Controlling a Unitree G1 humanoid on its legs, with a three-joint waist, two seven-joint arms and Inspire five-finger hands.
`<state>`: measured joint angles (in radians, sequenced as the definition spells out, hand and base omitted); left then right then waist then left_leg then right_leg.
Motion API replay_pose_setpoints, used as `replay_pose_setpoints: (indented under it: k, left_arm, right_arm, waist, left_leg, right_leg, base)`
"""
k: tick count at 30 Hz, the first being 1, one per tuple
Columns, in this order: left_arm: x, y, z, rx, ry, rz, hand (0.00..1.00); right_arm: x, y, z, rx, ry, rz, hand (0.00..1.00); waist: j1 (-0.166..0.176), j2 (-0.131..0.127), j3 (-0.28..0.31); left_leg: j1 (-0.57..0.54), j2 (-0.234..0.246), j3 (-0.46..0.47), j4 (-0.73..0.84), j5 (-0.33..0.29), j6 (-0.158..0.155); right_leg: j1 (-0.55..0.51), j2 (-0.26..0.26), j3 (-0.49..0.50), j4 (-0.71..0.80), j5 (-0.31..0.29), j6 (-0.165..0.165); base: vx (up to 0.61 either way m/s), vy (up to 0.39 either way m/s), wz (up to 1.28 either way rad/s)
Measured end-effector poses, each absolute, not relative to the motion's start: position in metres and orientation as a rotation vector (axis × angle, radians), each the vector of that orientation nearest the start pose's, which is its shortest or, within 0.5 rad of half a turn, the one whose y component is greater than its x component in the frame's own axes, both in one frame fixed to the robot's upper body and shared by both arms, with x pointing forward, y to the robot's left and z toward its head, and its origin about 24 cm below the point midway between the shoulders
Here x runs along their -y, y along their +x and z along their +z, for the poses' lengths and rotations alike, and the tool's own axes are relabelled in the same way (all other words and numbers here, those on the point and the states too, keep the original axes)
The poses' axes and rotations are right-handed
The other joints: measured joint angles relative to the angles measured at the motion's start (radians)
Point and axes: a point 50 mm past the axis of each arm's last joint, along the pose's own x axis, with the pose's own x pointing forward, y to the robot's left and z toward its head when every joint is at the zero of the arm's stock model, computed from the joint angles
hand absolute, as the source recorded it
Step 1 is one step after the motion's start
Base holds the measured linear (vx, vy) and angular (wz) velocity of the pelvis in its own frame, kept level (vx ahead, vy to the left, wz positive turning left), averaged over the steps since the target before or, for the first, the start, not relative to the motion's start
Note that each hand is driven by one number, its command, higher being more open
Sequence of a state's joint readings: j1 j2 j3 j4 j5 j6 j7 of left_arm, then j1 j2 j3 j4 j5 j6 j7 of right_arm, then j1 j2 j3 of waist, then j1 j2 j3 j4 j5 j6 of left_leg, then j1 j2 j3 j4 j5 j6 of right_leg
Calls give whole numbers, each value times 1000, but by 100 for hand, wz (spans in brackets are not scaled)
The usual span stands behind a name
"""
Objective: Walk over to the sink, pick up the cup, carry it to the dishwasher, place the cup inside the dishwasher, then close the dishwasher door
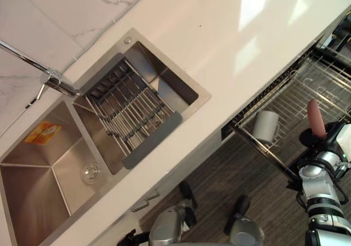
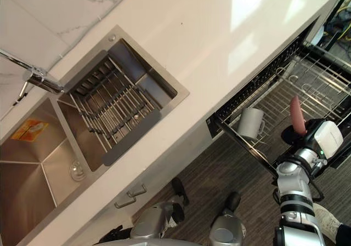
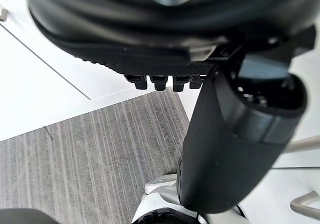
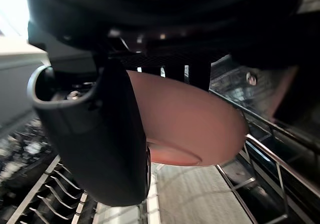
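Cup (image 1: 266,126) is noted on its side in the pulled-out dishwasher rack (image 1: 323,87), apart from both hands. Pick-up, carry and placing are judged done. Rack out and dishwasher open, so closing is left.

Right hand (image 1: 315,139) is held over the rack. A pink rounded thing (image 4: 190,129) is seen against its thumb; it is gripped.

Left hand (image 3: 150,34) is kept low, fingers relaxed, nothing held.

Orange sticker (image 1: 43,132) is noted in the sink (image 1: 175,70); its print is not readable.

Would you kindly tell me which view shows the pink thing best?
The right wrist view: the pink thing sits large in the right robot hand. Both eye views show a thin pink sliver above it.
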<state>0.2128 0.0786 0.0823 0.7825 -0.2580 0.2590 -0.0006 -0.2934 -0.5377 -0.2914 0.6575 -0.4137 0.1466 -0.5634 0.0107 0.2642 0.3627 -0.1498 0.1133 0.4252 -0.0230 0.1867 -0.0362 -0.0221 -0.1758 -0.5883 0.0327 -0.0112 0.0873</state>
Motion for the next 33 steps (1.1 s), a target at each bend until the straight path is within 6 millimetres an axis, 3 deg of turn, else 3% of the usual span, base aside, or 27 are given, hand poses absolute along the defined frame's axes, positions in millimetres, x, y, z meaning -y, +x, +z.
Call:
replay_pose_setpoints:
  k: [3,10,15,18,21,23,25,28,30,33]
  left_arm:
    - [-190,78,-155,-1202,-255,254,100]
    - [-191,82,-153,-1180,-254,246,100]
    - [-195,82,-153,-1178,-242,264,100]
    - [-202,79,-153,-1186,-231,300,100]
    - [-210,73,-153,-1208,-234,351,100]
    - [-215,66,-155,-1241,-246,394,100]
    - [-215,57,-157,-1287,-256,419,100]
    - [-206,51,-160,-1321,-281,424,100]
    - [-196,52,-161,-1313,-314,424,100]
    - [-184,54,-162,-1298,-339,416,100]
  right_arm:
    - [371,258,55,-322,-848,-956,100]
    - [351,254,50,-277,-704,-953,100]
    - [338,239,78,-51,-548,-1030,100]
    - [356,213,81,22,-419,-1230,100]
    - [381,162,73,65,-306,-1563,100]
    - [394,116,57,83,-202,-1820,100]
    - [394,89,35,34,-120,-1923,100]
    - [371,59,-13,-136,-9,-1966,100]
    - [351,56,-38,-224,111,-1947,100]
    - [322,75,-60,-251,318,-1771,100]
  waist:
    - [1,7,5]
    - [-5,5,7]
    - [-9,-23,16]
    - [-17,-56,2]
    - [-30,-94,-22]
    - [-51,-114,-38]
    - [-68,-121,-67]
    - [-80,-115,-99]
    - [-78,-99,-114]
    - [-65,-70,-136]
  left_leg:
    - [-3,-9,-13,0,3,-2]
    - [5,-15,-14,3,3,-3]
    - [57,-5,-1,-8,-9,2]
    - [88,16,6,-9,-41,-1]
    - [113,19,24,-10,-57,-4]
    - [138,19,35,-11,-64,-10]
    - [159,17,41,-10,-66,-12]
    - [190,14,49,-8,-66,-13]
    - [197,17,40,-8,-66,-14]
    - [197,18,19,-8,-69,-17]
  right_leg:
    - [1,-7,-5,-6,3,4]
    - [12,-15,5,-20,20,11]
    - [48,0,42,-58,35,9]
    - [66,23,63,-72,38,7]
    - [86,28,79,-83,39,8]
    - [107,27,88,-86,41,8]
    - [126,24,90,-86,40,9]
    - [155,22,89,-86,34,13]
    - [166,25,80,-85,32,13]
    - [172,25,59,-85,20,16]
  base:
    - [17,31,5]
    - [-2,42,-3]
    - [-39,41,-22]
    - [-15,16,-23]
    - [30,6,-18]
    - [65,-2,-16]
    - [55,-5,-11]
    - [1,2,-5]
    - [-80,27,14]
    - [-123,52,19]
